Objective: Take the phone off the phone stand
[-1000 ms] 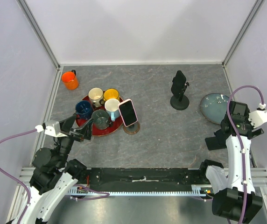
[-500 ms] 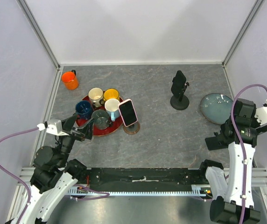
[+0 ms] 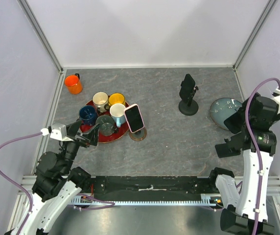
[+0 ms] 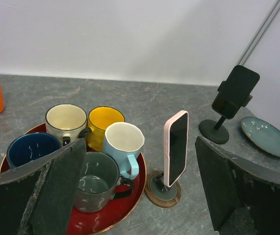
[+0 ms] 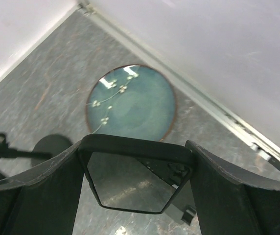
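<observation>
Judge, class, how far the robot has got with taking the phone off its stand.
A black phone is already off its stand; the pink phone stands upright in its round stand, beside the red tray of mugs. In hand: the left gripper is open and faces the phone, short of it. The right gripper holds the black phone, over the blue plate. Setting the black phone down remains.

The grey stone-patterned table (image 3: 169, 142) carries a round red tray (image 3: 121, 135), an orange mug (image 3: 73, 84) and a blue-green glazed plate (image 3: 222, 108). Two stands also rest on it: a round wooden-based phone stand (image 3: 141, 134) and a black clamp stand (image 3: 188, 95).
</observation>
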